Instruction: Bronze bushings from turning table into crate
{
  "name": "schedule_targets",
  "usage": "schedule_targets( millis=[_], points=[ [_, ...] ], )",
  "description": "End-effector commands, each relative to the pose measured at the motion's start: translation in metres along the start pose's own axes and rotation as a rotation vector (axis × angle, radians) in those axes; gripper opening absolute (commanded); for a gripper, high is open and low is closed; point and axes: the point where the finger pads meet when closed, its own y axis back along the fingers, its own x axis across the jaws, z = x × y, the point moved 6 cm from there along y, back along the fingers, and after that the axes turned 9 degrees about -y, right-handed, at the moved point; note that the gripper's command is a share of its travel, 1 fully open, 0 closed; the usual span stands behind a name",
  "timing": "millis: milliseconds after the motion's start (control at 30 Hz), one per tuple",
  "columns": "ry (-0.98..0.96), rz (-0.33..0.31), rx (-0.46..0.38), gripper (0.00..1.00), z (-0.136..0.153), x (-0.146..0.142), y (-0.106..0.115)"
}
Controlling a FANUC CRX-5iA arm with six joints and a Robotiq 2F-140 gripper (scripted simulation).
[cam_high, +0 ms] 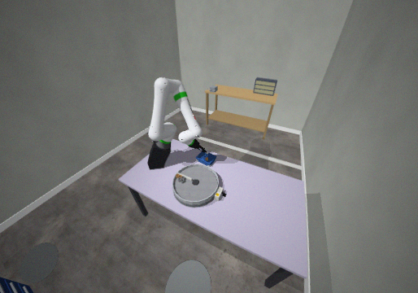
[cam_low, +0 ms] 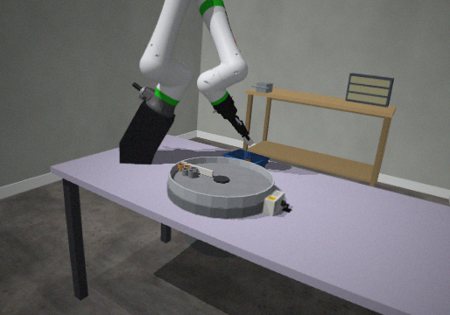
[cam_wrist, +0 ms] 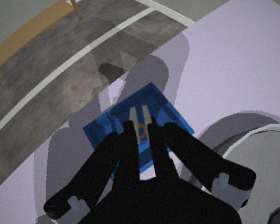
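Observation:
My gripper (cam_high: 206, 152) (cam_low: 251, 143) (cam_wrist: 139, 114) is slightly open, with a narrow gap and no bushing seen held between its tips. It points down at a slant above the blue crate (cam_high: 199, 159) (cam_low: 262, 157) (cam_wrist: 93, 131). A bronze bushing (cam_high: 206, 159) (cam_low: 248, 160) (cam_wrist: 142, 131) lies in the crate, seen through the gap between the fingers in the wrist view. On the grey turning table (cam_high: 198, 196) (cam_low: 219, 205) (cam_wrist: 261, 165), bronze bushings (cam_high: 178, 176) (cam_low: 180, 166) sit by the rim, beside several grey steel bushings (cam_high: 181, 180) (cam_low: 192, 173). Their exact number is hard to tell.
A pale bar (cam_high: 185, 177) (cam_low: 201, 170) stands on the turning table behind the bushings, near the dark hub (cam_high: 195, 181) (cam_low: 221, 179). A white control box (cam_high: 219, 194) (cam_low: 274, 202) is at its right side. A wooden shelf (cam_high: 244, 94) (cam_low: 315, 100) stands behind the purple table.

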Motion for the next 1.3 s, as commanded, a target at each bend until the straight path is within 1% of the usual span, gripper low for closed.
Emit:
schedule_targets(
  millis=[0,1000,1267],
  points=[
    [0.000,0.000,0.000,0.07,-0.0001,0.0001,0.0000],
    [0.000,0.001,0.000,0.06,0.0004,0.0003,0.0004],
    [-0.014,0.012,0.000,0.06,0.0094,0.0049,0.0079]
  ],
)
